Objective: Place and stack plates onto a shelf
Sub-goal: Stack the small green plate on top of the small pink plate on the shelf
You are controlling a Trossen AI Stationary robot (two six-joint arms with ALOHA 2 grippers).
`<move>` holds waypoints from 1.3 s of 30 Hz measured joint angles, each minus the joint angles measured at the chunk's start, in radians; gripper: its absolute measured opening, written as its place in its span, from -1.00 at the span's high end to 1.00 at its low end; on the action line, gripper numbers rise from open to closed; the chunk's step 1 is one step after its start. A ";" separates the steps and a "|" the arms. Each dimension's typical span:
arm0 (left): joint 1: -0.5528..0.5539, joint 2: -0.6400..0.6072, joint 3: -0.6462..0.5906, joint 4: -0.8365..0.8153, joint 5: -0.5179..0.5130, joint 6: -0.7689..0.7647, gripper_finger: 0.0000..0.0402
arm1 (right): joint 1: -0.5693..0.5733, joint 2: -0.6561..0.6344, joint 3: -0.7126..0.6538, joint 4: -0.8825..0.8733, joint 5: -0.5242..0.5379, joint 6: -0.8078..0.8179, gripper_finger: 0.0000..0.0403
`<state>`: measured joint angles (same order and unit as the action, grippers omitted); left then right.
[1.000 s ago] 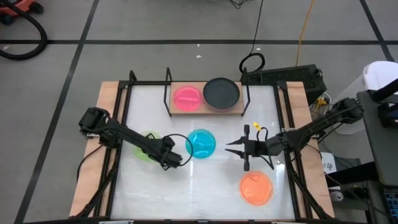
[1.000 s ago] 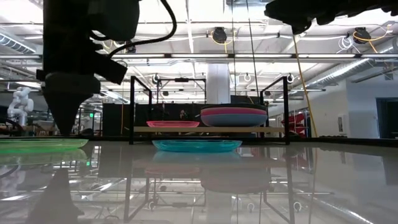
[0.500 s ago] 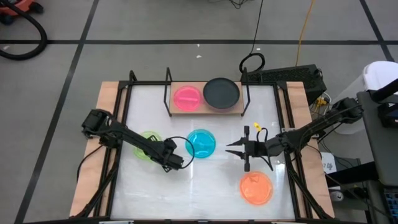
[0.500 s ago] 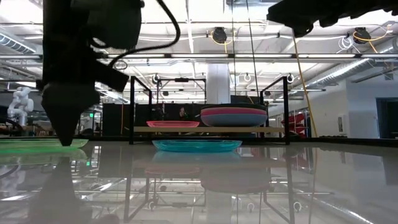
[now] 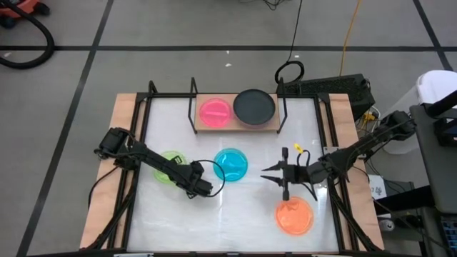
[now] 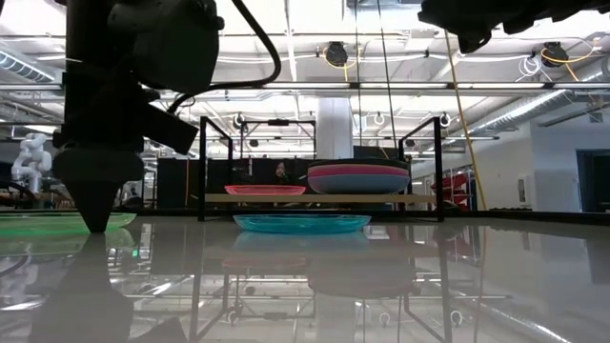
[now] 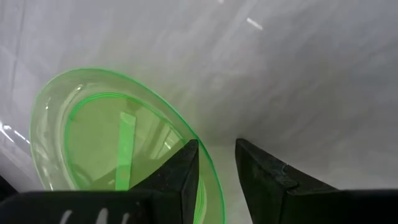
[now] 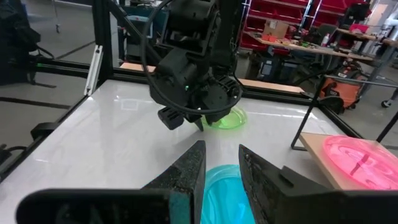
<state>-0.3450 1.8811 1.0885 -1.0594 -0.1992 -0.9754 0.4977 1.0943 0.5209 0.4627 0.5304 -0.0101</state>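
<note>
High view: shelf [image 5: 239,126] at desk's [image 5: 235,221] 12 o'clock, w/ pink plate [image 5: 215,112] and black plate [image 5: 254,106] on it. Green plate [image 5: 167,165] at 9, partly hidden by left arm; cyan plate [image 5: 232,163] mid-desk; orange plate [image 5: 294,216] at 5. Left gripper [image 5: 203,188] tip hard to make out. Right gripper [image 5: 273,173] at 3, fingers slightly open, empty.

Low view: stack on shelf shows magenta and blue edges.

Left wrist view: fingers [image 7: 186,171] a narrow gap apart, empty, at green plate's rim.

No legible writing.
</note>
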 joint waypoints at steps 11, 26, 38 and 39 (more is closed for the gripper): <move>0.000 0.002 -0.002 0.021 -0.001 0.079 0.95 | 0.022 0.000 0.000 -0.003 0.000 0.035 0.59; -0.059 -0.067 0.128 0.080 -0.126 0.184 0.97 | 0.022 0.000 -0.103 0.084 -0.002 0.167 0.59; 0.031 -0.075 0.295 0.066 -0.387 0.744 0.97 | 0.022 0.000 -0.153 0.191 -0.005 0.230 0.59; 0.053 -0.075 0.295 0.066 -0.409 0.790 0.97 | 0.022 0.000 -0.153 0.193 -0.006 0.233 0.59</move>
<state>-0.2919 1.8061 1.3834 -0.9931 -0.6079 -0.1856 0.5194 1.0946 0.3676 0.6558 0.5247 0.2230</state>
